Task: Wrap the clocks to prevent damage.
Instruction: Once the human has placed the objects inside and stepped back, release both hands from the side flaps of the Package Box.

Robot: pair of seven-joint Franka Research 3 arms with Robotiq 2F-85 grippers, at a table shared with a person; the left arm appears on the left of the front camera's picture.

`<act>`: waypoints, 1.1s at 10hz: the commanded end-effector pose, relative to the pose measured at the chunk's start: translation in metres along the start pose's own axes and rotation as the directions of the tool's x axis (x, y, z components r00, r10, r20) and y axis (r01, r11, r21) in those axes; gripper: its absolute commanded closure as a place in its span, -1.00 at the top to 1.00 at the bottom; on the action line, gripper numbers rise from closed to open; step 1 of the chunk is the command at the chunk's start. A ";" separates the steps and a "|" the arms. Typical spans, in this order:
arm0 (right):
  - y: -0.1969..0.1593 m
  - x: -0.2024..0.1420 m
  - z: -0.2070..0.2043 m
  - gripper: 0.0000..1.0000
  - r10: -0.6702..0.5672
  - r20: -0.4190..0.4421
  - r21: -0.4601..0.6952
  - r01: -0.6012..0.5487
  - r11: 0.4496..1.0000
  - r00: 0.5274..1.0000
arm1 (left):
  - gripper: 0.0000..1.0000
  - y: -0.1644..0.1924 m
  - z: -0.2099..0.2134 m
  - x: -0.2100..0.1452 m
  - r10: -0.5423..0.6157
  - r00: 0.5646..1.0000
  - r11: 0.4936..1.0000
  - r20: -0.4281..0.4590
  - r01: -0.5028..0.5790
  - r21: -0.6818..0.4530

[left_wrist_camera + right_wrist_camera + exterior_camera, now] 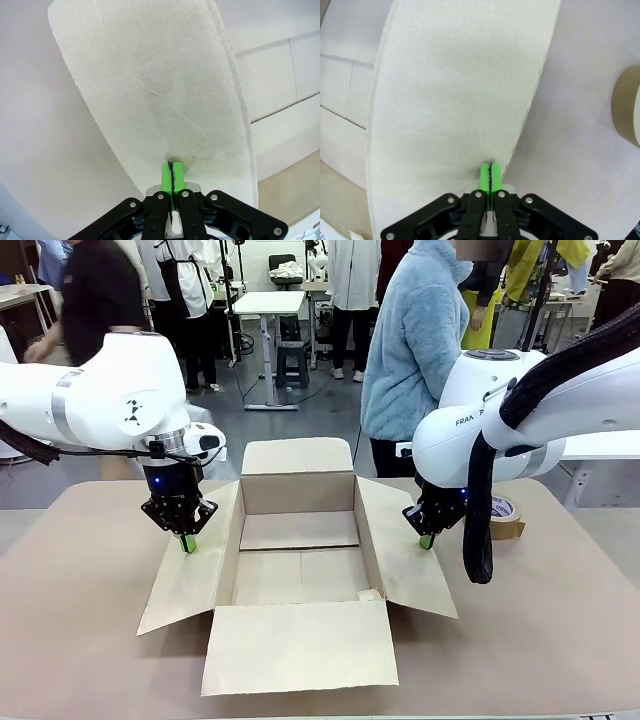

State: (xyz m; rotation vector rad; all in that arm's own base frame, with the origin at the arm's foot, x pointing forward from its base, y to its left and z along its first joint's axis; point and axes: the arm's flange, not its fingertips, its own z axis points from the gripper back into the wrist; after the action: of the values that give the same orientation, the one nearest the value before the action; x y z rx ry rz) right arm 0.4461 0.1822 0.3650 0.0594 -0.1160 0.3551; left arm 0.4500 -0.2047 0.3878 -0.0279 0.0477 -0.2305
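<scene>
The clocks are out of view. An open cardboard box (300,495) stands mid-table with all its flaps spread outward and nothing showing on its floor. My left gripper (187,543) is shut, its green tips pointing down onto the box's left flap (190,585). The left wrist view has the closed gripper (172,172) touching that flap (160,90), with nothing between the pads. My right gripper (427,541) is also shut, tips down on the right flap (405,560). In the right wrist view the gripper (490,172) rests near the edge of the flap (460,90).
A brown tape roll (505,517) lies on the table right of the box, behind my right arm, and its edge shows as the tape roll (627,105). A person in a light blue fleece (415,340) stands at the far side. The beige table (80,640) surrounds the box.
</scene>
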 end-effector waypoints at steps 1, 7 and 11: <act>0.000 0.000 -0.001 -0.98 -0.015 -0.001 0.006 0.015 1.000 1.000 | -0.99 0.000 0.003 -0.002 0.005 1.000 1.000 0.002 -0.005 0.001; 0.000 0.000 -0.001 -0.98 -0.015 -0.001 0.006 0.015 1.000 1.000 | -0.99 0.000 0.003 -0.002 0.005 1.000 1.000 0.002 -0.005 0.001; 0.000 0.000 -0.001 -0.98 -0.015 -0.001 0.006 0.015 1.000 1.000 | -0.99 0.000 0.003 -0.002 0.005 1.000 1.000 0.002 -0.005 0.001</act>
State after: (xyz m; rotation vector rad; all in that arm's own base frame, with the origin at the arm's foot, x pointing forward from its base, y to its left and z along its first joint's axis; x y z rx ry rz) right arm 0.4461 0.1822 0.3650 0.0594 -0.1160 0.3551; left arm 0.4500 -0.2047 0.3878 -0.0279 0.0477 -0.2305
